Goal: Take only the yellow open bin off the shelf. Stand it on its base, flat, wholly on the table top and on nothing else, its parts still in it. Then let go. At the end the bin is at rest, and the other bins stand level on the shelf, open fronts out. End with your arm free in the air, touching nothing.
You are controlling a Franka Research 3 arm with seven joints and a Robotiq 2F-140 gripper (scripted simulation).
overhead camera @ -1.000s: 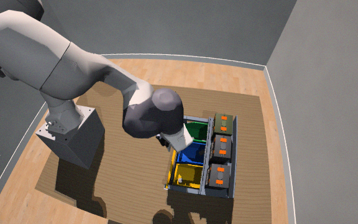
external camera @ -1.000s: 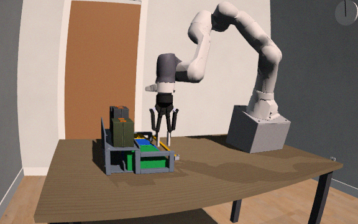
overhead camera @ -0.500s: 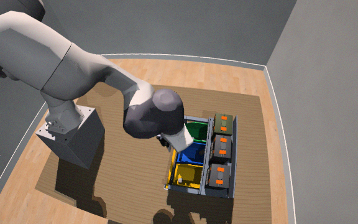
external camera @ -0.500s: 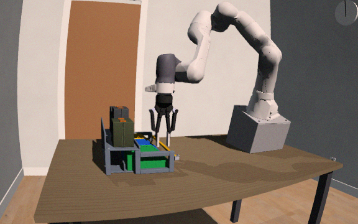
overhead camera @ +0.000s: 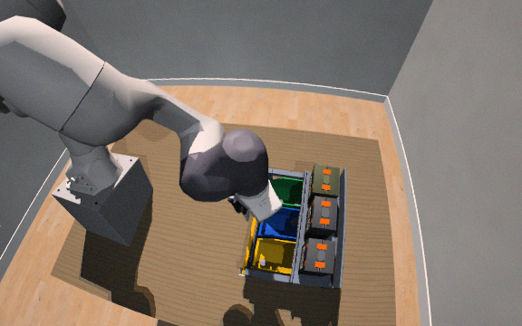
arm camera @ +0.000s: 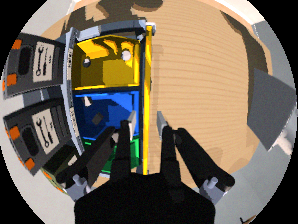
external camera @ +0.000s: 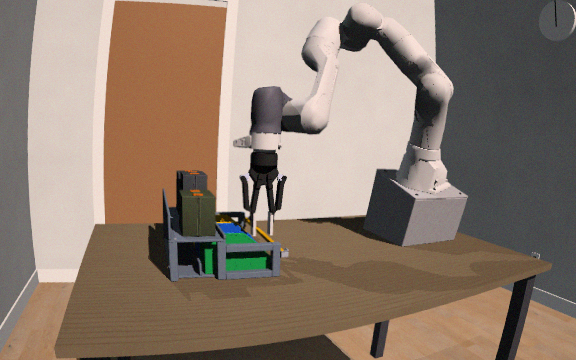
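Observation:
The yellow open bin (overhead camera: 279, 253) (arm camera: 117, 74) sits in the end bay of the grey shelf (overhead camera: 270, 277) (external camera: 222, 262), with a light part (overhead camera: 262, 262) (arm camera: 126, 55) and a dark part (arm camera: 86, 63) in it. A yellow bar (overhead camera: 248, 246) (external camera: 276, 243) (arm camera: 147, 90) runs along the shelf's front, across the bins' fronts. My gripper (external camera: 262, 233) (arm camera: 146, 116) points down, part open and empty, beside the blue bin. Its fingertips are on either side of the bar in the wrist view; whether they reach down to its height is unclear. The top view hides the fingertips.
The blue bin (overhead camera: 288, 220) (arm camera: 102, 121) is in the middle bay and the green bin (overhead camera: 290, 190) (external camera: 245, 262) at the other end. Two dark grey cases (overhead camera: 324, 213) (arm camera: 35, 60) and an olive case (overhead camera: 326, 181) (external camera: 198, 215) stand behind them. The robot's base block (overhead camera: 107, 217) (external camera: 418, 215) is across the table.

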